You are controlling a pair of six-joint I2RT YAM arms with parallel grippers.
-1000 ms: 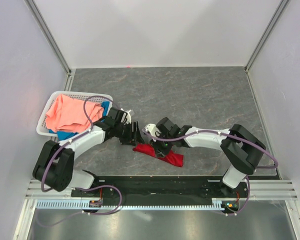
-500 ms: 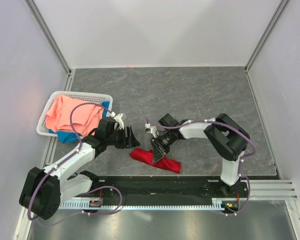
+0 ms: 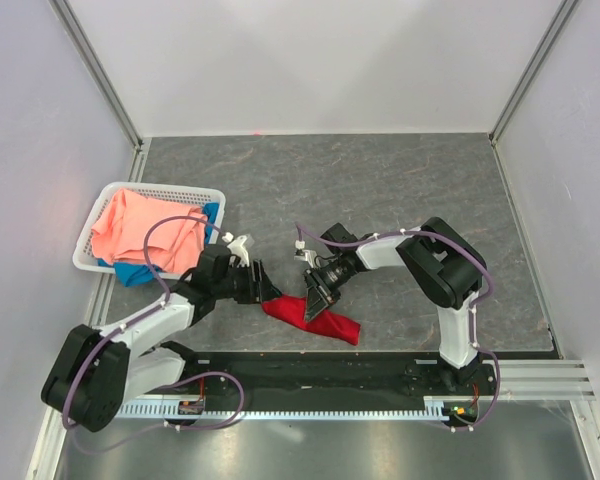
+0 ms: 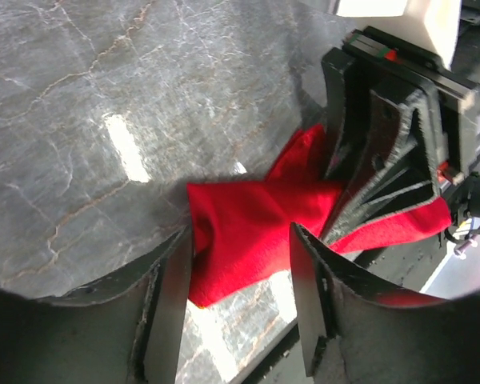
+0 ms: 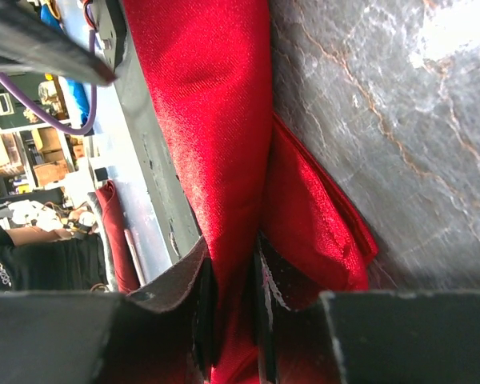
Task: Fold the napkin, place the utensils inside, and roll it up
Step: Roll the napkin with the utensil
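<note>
The deep red napkin point(image 3: 328, 322) lies bunched into a long roll near the table's front edge. My right gripper point(image 3: 314, 302) is shut on a fold of it, and the cloth point(image 5: 216, 136) runs between its fingers. My left gripper point(image 3: 263, 287) is open just left of the roll's left end, with the red corner point(image 4: 240, 232) lying between its spread fingers. The copper-brown spoon is not in view; I cannot tell whether it is inside the roll.
A white basket point(image 3: 92, 232) holding a salmon-pink cloth point(image 3: 140, 224) and a blue cloth point(image 3: 132, 270) stands at the left. The black base rail point(image 3: 320, 368) runs along the table's front edge, close below the napkin.
My left gripper has barely moved and is still by the roll's left end. My right gripper has turned and drawn the napkin slightly toward the front edge.
</note>
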